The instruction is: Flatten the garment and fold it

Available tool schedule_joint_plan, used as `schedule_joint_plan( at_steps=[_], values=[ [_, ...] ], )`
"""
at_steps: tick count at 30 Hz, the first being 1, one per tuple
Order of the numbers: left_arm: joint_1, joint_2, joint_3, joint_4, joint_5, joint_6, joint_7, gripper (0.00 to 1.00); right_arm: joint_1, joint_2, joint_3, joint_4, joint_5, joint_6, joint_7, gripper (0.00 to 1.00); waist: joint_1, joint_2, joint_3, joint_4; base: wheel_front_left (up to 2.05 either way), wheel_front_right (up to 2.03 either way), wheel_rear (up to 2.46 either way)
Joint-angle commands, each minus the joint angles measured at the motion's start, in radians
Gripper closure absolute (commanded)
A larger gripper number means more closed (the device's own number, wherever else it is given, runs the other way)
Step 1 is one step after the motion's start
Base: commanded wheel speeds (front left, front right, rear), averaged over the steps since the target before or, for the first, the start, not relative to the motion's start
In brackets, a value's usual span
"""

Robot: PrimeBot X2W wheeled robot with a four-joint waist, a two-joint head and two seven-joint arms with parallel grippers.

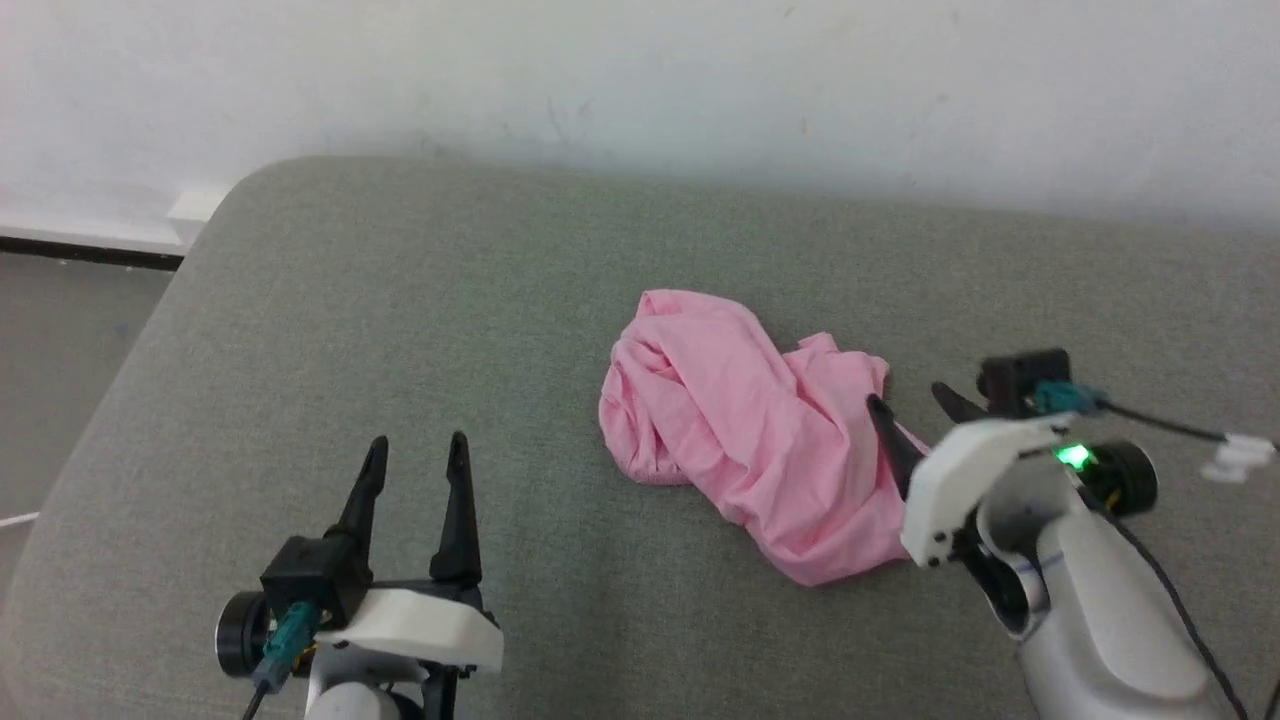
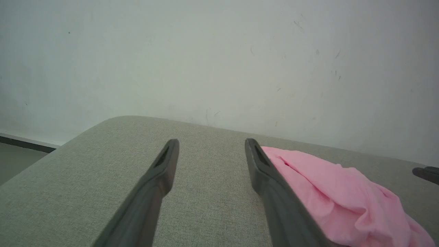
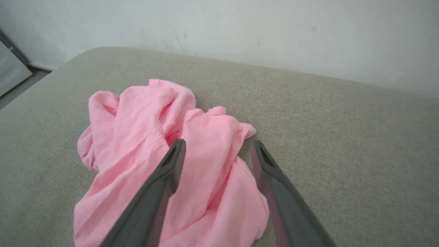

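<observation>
- Lying crumpled on the grey cushion (image 1: 400,300): the pink garment (image 1: 745,430).
- Right gripper (image 1: 908,395), fingers wide apart, hovers over its right edge.
- Left gripper (image 1: 418,440) spread too, well aside.

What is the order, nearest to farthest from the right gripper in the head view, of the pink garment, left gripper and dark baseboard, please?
1. The pink garment, beside the right gripper.
2. The left gripper, at lower left.
3. The dark baseboard, at the far left edge.

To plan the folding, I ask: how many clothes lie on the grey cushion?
1: a crumpled pink garment in the middle of the cushion; its folds could hide another.
</observation>
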Motion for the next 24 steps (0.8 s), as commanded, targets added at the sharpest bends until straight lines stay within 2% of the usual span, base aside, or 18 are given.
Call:
schedule_joint_plan(
  at_steps=[1,5,8,13,14,15,16,20,24],
  values=[
    [-0.024,-0.007,-0.001,-0.001,0.013,-0.005,-0.005,0.00,-0.045,0.002,0.027,0.019,-0.020,-0.001,0.047,0.00,-0.0001,0.0000,0.030,0.024,0.00,0.00,0.00],
    [-0.050,-0.021,-0.007,-0.008,0.028,-0.005,-0.005,0.00,-0.176,0.002,0.136,0.105,-0.100,-0.001,0.242,0.00,-0.0001,0.0000,0.070,0.053,0.00,0.00,0.00],
    [-0.063,-0.028,-0.013,-0.007,0.030,-0.006,-0.005,0.00,-0.236,0.002,0.172,0.183,-0.168,-0.001,0.345,0.00,-0.0001,0.0000,0.094,0.079,0.00,0.00,0.00],
    [-0.068,-0.034,-0.019,0.000,0.026,-0.008,-0.005,0.00,-0.268,-0.005,0.177,0.271,-0.223,-0.001,0.415,0.00,-0.0001,0.0000,0.110,0.098,0.00,0.00,0.00],
    [-0.068,-0.035,-0.019,0.002,0.024,-0.008,-0.005,0.00,-0.268,-0.005,0.173,0.285,-0.218,-0.001,0.425,0.07,-0.0001,0.0000,0.111,0.098,0.00,0.00,0.00],
    [-0.068,-0.035,-0.018,0.004,0.022,-0.008,-0.005,0.00,-0.269,-0.004,0.171,0.291,-0.210,-0.001,0.425,0.84,-0.0001,0.0000,0.111,0.096,0.00,0.00,0.00],
    [-0.068,-0.036,-0.017,0.005,0.021,-0.007,-0.005,0.00,-0.272,-0.004,0.167,0.292,-0.197,-0.001,0.413,1.00,-0.0001,0.0000,0.111,0.093,0.00,0.00,0.00],
    [-0.071,-0.037,-0.021,0.011,0.017,-0.015,-0.005,0.00,-0.283,-0.002,0.131,0.260,-0.121,-0.001,0.322,1.00,-0.0001,0.0000,0.102,0.069,0.00,0.00,0.00],
    [-0.073,-0.037,-0.015,0.010,0.013,-0.017,-0.005,0.00,-0.266,-0.003,0.052,0.173,-0.034,-0.001,0.229,1.00,-0.0001,0.0000,0.088,0.029,0.00,0.00,0.00]
  ],
)
